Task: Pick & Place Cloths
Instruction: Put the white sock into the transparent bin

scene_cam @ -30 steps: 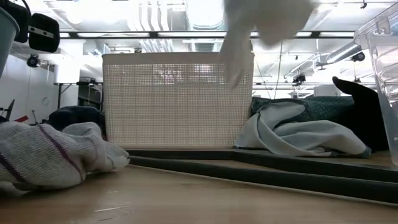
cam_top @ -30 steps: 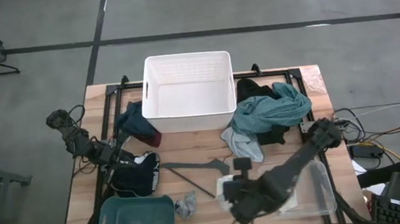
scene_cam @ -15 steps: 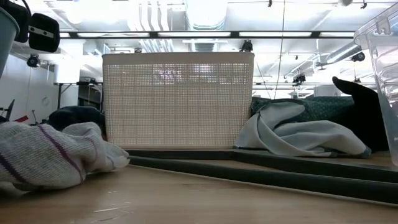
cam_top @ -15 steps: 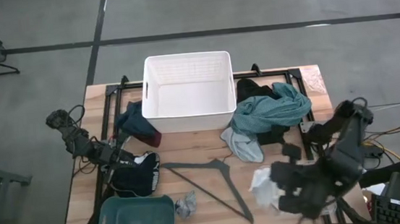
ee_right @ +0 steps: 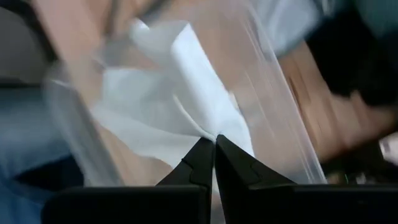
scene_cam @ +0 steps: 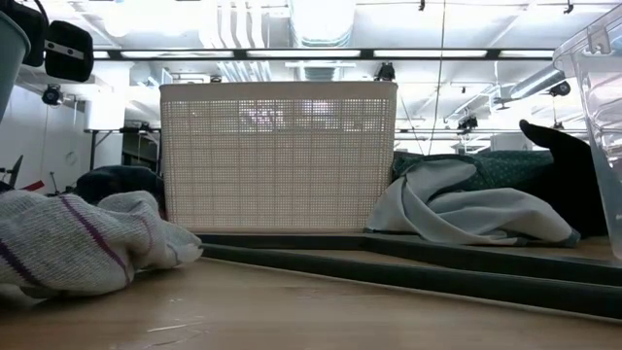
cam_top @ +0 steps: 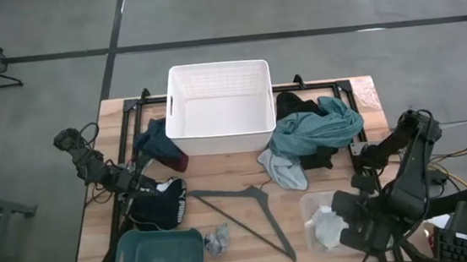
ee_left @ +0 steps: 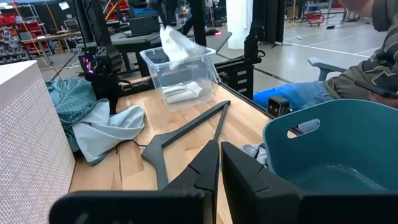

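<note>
My right gripper [cam_top: 342, 230] is over the clear plastic bin [cam_top: 309, 205] at the table's near right and is shut on a white cloth [cam_top: 324, 227]. In the left wrist view that white cloth [ee_left: 173, 45] hangs above the bin [ee_left: 205, 68], where another white piece [ee_left: 181, 93] lies. A teal cloth [cam_top: 318, 128] lies over a black one [cam_top: 292, 105] at the far right, with a pale-blue piece [cam_top: 283, 169] beside them. A teal and maroon heap [cam_top: 160, 147] lies left of the basket. My left gripper [cam_top: 142, 183], shut, waits by the navy printed garment [cam_top: 162, 205]. My right gripper pinches a bunched fold of the white cloth [ee_right: 208, 127] between its two fingertips, coming from above. The cloth is lifted clear and hangs below the fingers, its lower part spreading inside the clear bin's rim [ee_right: 283, 134].
The white slatted basket [cam_top: 221, 107] stands at the far middle. A grey hanger [cam_top: 244, 208] lies across the table's centre, a small striped cloth [cam_top: 217, 239] near it. A teal tub [cam_top: 158, 258] sits at the near left. Bare wood shows between the hanger and the clear bin.
My right gripper has carried the white cloth from the table's near middle toward the right edge, and it now hangs over the clear bin. The cloth has left the top of the low view. The gripper has stayed shut on it.
</note>
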`<state>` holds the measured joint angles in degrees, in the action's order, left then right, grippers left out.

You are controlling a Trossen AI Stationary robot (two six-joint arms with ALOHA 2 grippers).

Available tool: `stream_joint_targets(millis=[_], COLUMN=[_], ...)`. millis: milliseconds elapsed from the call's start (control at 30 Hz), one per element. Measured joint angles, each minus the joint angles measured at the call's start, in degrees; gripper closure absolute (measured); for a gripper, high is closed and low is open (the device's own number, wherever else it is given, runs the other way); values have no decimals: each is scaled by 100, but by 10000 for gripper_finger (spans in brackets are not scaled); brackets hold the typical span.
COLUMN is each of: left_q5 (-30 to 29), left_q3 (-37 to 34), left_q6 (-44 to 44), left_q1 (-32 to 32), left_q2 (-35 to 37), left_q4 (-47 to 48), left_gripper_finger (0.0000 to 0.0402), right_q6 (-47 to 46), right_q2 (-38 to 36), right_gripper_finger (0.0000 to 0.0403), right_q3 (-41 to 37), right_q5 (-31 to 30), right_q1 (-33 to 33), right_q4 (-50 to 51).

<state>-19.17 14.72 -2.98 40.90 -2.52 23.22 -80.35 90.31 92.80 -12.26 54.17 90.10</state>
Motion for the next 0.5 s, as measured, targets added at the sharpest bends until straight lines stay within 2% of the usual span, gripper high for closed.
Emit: stream_joint_targets(millis=[333,500], left_q5=[2,1], left_q3=[1,0], left_q6=[0,2], left_q1=[-2,-1], left_q2=[0,0], left_q4=[0,0], left_gripper_finger=[378,378], right_q6=[-811,-881], right_q2=[-35,-31], right_gripper_finger=[394,394], right_q3=[-1099,-1296], right_q5=[1221,1275], right_q1=[-2,4], right_q4=[-5,-8])
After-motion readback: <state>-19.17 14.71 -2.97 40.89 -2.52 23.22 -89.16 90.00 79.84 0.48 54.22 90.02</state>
